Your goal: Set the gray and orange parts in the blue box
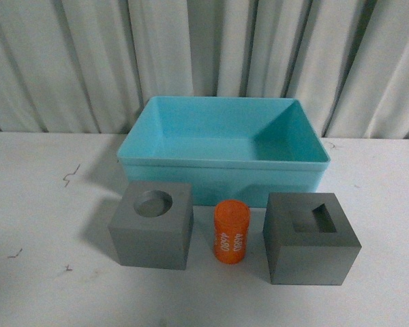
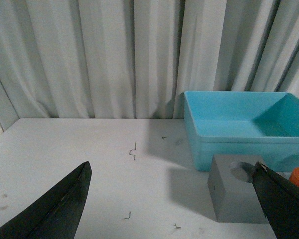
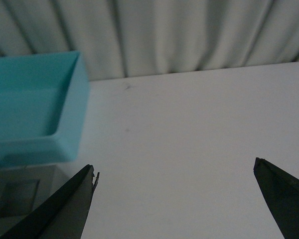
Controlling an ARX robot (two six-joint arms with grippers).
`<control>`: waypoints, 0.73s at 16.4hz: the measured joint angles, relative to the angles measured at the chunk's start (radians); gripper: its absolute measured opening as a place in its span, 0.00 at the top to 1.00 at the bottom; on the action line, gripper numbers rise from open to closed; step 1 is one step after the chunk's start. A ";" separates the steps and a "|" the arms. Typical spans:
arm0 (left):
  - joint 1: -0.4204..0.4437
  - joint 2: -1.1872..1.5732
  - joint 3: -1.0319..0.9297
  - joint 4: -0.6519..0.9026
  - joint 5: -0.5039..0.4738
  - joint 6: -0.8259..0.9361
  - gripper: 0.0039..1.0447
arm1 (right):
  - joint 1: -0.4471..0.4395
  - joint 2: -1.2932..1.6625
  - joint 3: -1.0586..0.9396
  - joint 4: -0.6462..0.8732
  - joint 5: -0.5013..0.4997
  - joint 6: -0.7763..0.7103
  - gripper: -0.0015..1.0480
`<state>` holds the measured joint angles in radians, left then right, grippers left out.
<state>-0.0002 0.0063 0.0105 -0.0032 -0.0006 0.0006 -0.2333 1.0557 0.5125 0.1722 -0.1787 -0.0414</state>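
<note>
Pale pleated curtain (image 1: 88, 61) hangs across the whole back of the scene, and a white desk (image 1: 41, 204) runs up to it. From the front, the blue box (image 1: 218, 180) sits at the far middle of the desk, open-topped, with nothing showing inside it. Three parts stand in a row just in front of the box. The gray cube with the round hole (image 1: 152, 225) is on the left, and the orange cylinder (image 1: 231, 231) stands upright in the middle, white lettering running down its side. The gray cube with the rectangular hole (image 1: 311, 238) is on the right. None of the three touches another, and neither arm shows in this view.

In the left wrist view, the left gripper (image 2: 172, 165) is spread wide, its two dark fingers far apart with nothing between them but bare desk. The round-hole cube sits beside one finger, partly hidden behind it, with the blue box just beyond and a sliver of orange at the edge. Small dark scuff marks (image 2: 133, 151) dot the desk.

In the right wrist view, the right gripper (image 3: 174, 165) is likewise spread wide and holds nothing. Only white desk lies between its fingers. The rectangular-hole cube shows dimly beside one finger, close under the box's corner.
</note>
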 joint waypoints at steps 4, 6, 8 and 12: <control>0.000 0.000 0.000 0.000 0.000 0.000 0.06 | 0.235 0.329 0.071 0.127 0.045 -0.035 0.06; 0.000 0.000 0.000 0.000 0.000 0.000 0.06 | 0.341 0.439 0.109 0.162 0.087 0.003 0.06; 0.000 0.000 0.000 0.000 0.000 0.000 0.06 | 0.422 0.528 0.142 0.177 0.137 0.047 0.06; 0.000 0.000 0.000 0.000 0.000 0.000 0.06 | 0.462 0.623 0.169 0.154 0.204 0.121 0.06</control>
<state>-0.0002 0.0063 0.0105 -0.0032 -0.0006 0.0006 0.2291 1.6783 0.6815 0.3260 0.0257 0.0795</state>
